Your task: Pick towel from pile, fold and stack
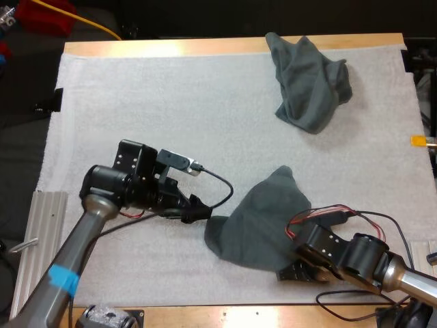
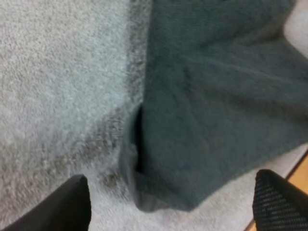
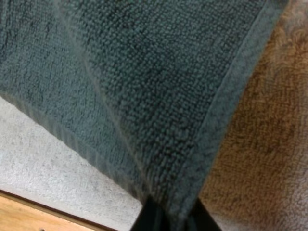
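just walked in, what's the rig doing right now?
Towel folding, at an early stage. The right gripper is shut on the hem of the near towel, which lies loosely spread on the white mat. The left gripper is open at that towel's opposite corner, with its fingers apart and not gripping it. A crumpled towel sits untouched at the mat's far side.

light: bright, even | shadow: soft, beside towel (image 2: 216, 96) on mat (image 2: 48, 72) | right wrist view: mat tinted warm brown
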{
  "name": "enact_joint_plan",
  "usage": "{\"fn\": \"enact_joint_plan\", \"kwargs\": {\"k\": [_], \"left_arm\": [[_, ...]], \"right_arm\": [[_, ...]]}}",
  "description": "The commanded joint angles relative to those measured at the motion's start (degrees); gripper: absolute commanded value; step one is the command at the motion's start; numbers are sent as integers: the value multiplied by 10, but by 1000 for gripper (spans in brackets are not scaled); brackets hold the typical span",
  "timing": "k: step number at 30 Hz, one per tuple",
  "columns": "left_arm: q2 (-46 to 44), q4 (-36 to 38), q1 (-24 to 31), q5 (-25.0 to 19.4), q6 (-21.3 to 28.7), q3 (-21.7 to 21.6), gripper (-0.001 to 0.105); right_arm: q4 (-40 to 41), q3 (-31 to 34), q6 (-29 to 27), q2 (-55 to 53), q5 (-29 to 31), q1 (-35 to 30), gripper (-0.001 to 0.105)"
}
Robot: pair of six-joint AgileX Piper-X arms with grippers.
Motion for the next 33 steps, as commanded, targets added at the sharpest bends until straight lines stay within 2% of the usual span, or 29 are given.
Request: {"fn": "enact_joint_plan", "kwargs": {"k": [1,6,11,16,33], "left_arm": [[10,-6,-2,6,4,-1,68],[50,-7,-10,7,8,-1,68],[88,-28,-53,5,8,-1,68],[125,-56,-86,-31,6,-1,68],[152,-89,-86,-54,2,-1,67]], "right_arm": [[10,-3,-6,-3,0,0,2],[10,-3,-6,-3,0,0,2],[10,-3,-6,-3,0,0,2],[10,-3,-6,-3,0,0,2],[10,-3,-6,-3,14,0,2]]}}
